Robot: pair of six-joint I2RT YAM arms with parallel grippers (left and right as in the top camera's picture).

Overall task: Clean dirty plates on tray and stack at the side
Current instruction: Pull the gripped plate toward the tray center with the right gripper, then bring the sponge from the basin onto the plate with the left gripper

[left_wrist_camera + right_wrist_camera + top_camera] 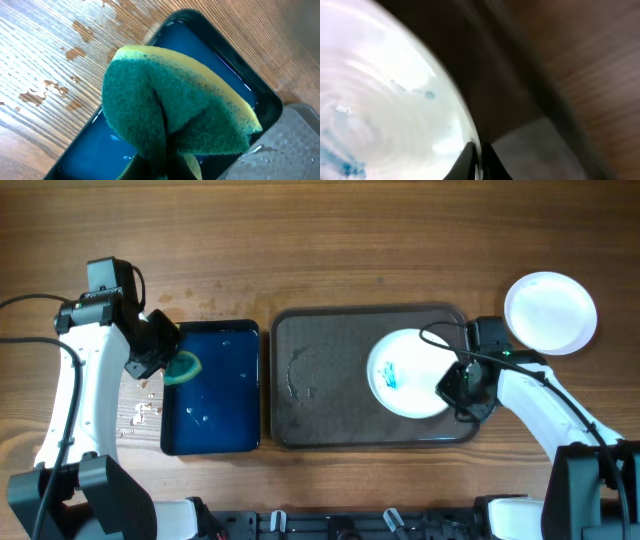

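A white dirty plate (412, 358) with teal-blue scribbles lies at the right end of the dark tray (320, 405). My right gripper (449, 386) is shut on this plate's right rim; the right wrist view shows its dark fingertips (470, 159) pinching the thin edge of the plate (380, 100), with the gripper (480, 162) low in frame. My left gripper (163, 361) is shut on a folded green and yellow sponge (183, 367), held over the left edge of the blue basin. The sponge (175, 110) takes up the centre of the left wrist view, and the fingertips show at the bottom edge.
A dark blue basin (215, 395) of water stands left of the tray; the left wrist view shows its water (85, 150). A clean white plate (550, 312) lies on the table beyond the tray's right end. Water drops (140, 412) spot the wood left of the basin.
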